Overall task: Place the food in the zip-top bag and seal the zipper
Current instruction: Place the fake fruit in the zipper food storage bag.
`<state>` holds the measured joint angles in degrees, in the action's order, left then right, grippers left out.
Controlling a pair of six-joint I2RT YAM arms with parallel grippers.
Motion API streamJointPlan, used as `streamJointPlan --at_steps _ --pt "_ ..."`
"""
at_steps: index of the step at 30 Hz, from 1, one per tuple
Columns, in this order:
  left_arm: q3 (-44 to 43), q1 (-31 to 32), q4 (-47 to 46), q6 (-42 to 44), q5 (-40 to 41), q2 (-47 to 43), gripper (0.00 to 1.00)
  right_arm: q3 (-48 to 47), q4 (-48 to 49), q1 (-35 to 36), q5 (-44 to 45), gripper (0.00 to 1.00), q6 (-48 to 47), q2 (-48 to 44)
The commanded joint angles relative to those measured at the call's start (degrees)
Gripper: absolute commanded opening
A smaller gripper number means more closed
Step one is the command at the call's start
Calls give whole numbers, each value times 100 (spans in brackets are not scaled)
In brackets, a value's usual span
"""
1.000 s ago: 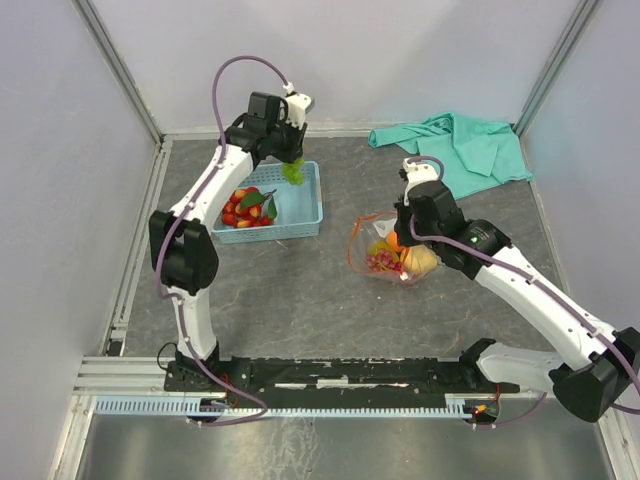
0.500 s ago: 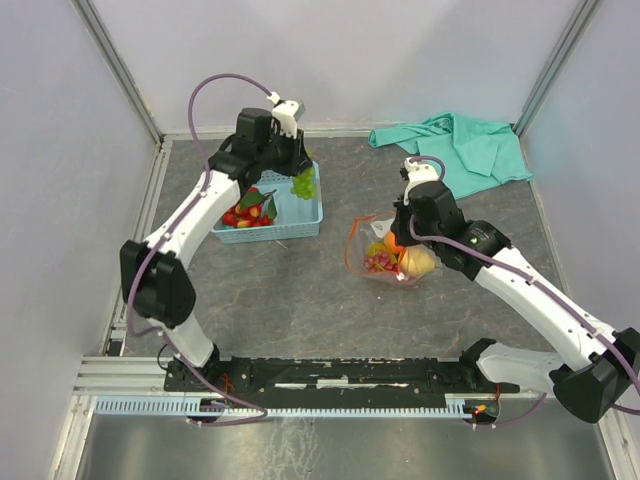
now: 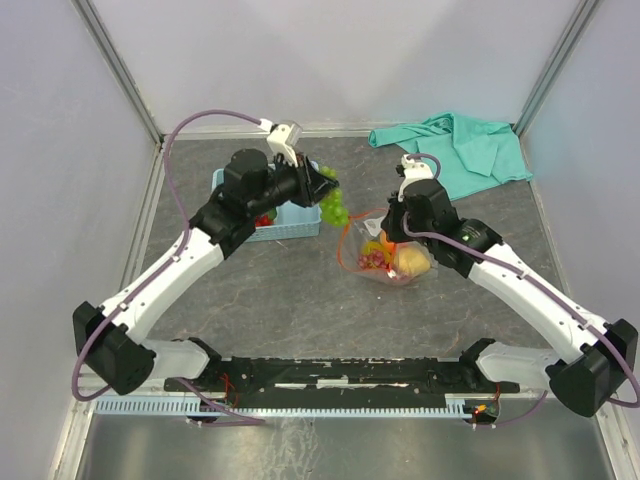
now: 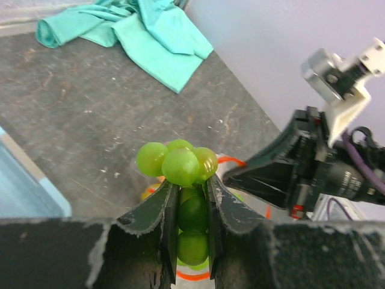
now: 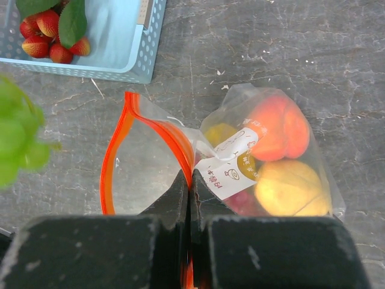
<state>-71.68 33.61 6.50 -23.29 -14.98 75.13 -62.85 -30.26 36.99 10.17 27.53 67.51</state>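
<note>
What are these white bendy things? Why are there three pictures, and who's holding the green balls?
They are two white robot arms bolted to a grey table. One picture looks down from above; the other two come from small cameras on the wrists. The left tool pinches a bunch of green plastic toy grapes in the air. The right tool is shut on the red-orange strip of a small clear plastic bag, holding its mouth open. Inside lie an orange-pink toy peach and a yellow toy fruit. A light blue lattice basket holds red toy strawberries, and a teal cloth lies at the back.
</note>
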Motion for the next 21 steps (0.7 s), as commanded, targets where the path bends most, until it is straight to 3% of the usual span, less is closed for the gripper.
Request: streamJointPlan --at_steps 1,10,21 --pt "436 426 -994 -945 538 -473 3 -32 506 -8 -151 2 217 85" --pt "1516 1067 -1993 -1917 1568 -862 3 23 716 -10 -285 2 496 162" --pt "2230 1717 -2966 -2485 2919 -579 3 440 1352 -15 -615 1 1256 104"
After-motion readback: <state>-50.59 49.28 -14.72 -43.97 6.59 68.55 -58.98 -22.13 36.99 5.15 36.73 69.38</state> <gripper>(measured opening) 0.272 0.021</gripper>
